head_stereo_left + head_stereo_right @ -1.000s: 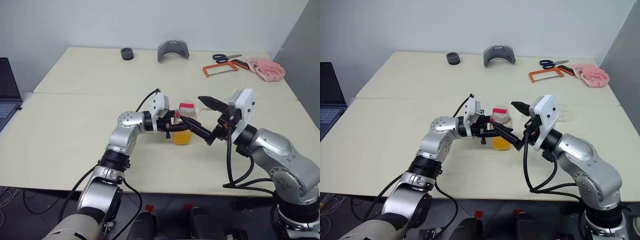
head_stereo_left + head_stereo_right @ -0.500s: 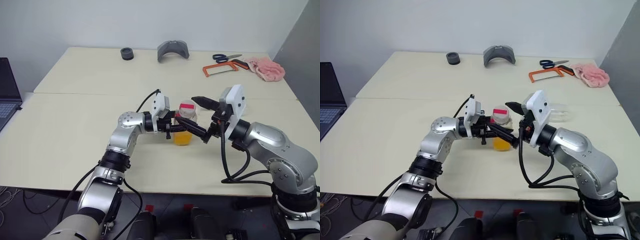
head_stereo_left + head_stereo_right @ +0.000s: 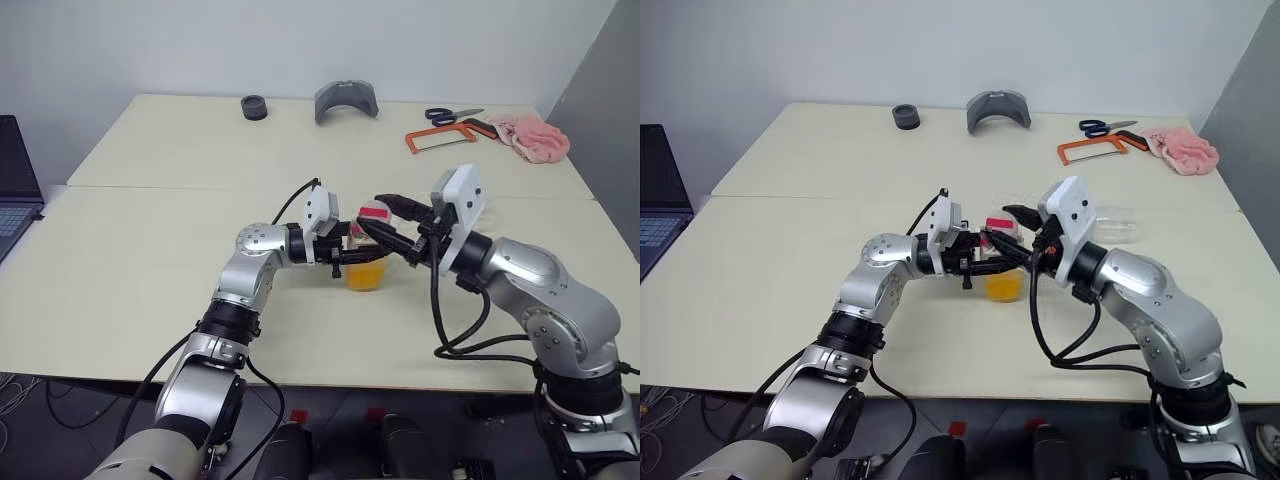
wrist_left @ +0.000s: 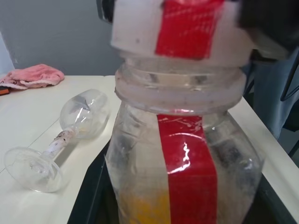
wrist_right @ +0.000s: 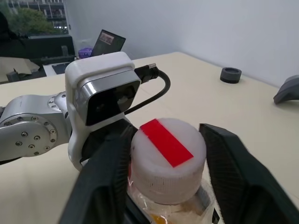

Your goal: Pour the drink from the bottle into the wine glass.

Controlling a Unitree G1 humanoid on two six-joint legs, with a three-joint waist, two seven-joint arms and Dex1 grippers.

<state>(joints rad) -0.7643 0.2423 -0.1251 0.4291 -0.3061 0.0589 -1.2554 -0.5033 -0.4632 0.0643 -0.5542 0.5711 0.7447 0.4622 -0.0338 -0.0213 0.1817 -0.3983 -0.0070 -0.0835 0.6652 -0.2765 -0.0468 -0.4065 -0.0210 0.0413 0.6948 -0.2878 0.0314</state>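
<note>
A broad, pale cream tabletop [image 3: 150,230] with a smooth matte surface fills the middle of the room; a thin seam runs across it from side to side, as if two tables stand pushed together. Behind it rises a plain, light grey-white wall [image 3: 300,45], bare and evenly lit by soft, diffuse light. At the far right edge a darker grey panel [image 3: 610,90] slants down beside the tabletop. At the left edge, an open dark laptop [image 3: 15,185] sits on a separate white surface. Below the tabletop's front edge the floor is dark, with black cables [image 3: 40,405] lying loose.
</note>
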